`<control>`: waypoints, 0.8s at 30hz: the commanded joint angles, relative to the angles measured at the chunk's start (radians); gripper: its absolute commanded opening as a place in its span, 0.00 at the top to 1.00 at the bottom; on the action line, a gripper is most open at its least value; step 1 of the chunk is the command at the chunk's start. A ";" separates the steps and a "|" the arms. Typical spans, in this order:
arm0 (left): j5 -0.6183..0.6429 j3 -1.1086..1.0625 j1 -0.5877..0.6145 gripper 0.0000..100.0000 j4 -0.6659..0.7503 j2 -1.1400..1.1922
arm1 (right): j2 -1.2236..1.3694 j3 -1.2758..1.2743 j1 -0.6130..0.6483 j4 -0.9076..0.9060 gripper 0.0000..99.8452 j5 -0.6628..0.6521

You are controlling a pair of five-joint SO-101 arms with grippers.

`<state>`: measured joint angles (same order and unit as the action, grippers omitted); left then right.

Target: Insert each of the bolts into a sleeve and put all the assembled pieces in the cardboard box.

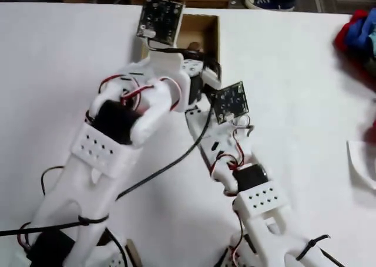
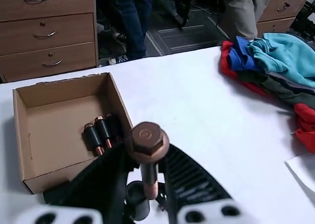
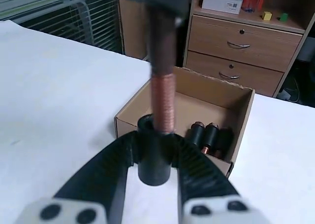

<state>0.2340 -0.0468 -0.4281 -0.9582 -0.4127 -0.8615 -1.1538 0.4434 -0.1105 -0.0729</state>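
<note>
My left gripper [image 2: 146,157] is shut on a copper bolt [image 2: 146,141], hex head up and threaded end pointing down. My right gripper [image 3: 155,145] is shut on an upright black sleeve [image 3: 153,157], and the bolt's thread [image 3: 162,103] is still outside the sleeve. From the left wrist, the sleeve [image 2: 135,204] sits just under the bolt's tip. Right behind both grippers stands the open cardboard box [image 2: 64,83] [image 3: 133,119] [image 1: 210,26]. At least two assembled pieces [image 2: 97,135] [image 3: 206,134] lie side by side in it. In the high view both arms meet beside the box.
A heap of red, blue and teal clothes [image 2: 275,61] [image 1: 358,29] lies at the table's far right. A white sheet [image 1: 361,161] sits at the right edge. Wooden drawers [image 2: 47,34] stand beyond the table. Bare white tabletop lies around the box.
</note>
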 commanded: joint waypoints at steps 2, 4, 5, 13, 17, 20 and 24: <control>0.002 0.007 -0.008 0.97 0.029 -0.005 | -0.030 0.052 0.007 -0.002 0.98 -0.005; 0.002 0.007 -0.003 0.97 0.028 -0.005 | -0.031 0.052 0.007 -0.002 0.98 -0.005; 0.002 0.007 -0.002 0.97 0.026 -0.005 | -0.031 0.052 0.007 -0.002 0.98 -0.005; 0.000 0.007 0.002 0.97 0.025 -0.005 | -0.031 0.052 0.005 -0.002 0.98 -0.005; 0.000 0.007 0.002 0.97 0.025 -0.005 | -0.031 0.051 0.001 -0.002 0.98 -0.005; -0.002 0.007 0.002 0.97 0.023 -0.005 | -0.031 0.051 0.001 -0.002 0.98 -0.005; -0.002 0.007 0.032 0.97 0.023 -0.005 | -0.031 0.048 0.001 -0.004 0.98 -0.005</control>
<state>0.2340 -0.0468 -0.4235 -0.9536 -0.4127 -0.8615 -1.1538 0.4419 -0.1105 -0.0729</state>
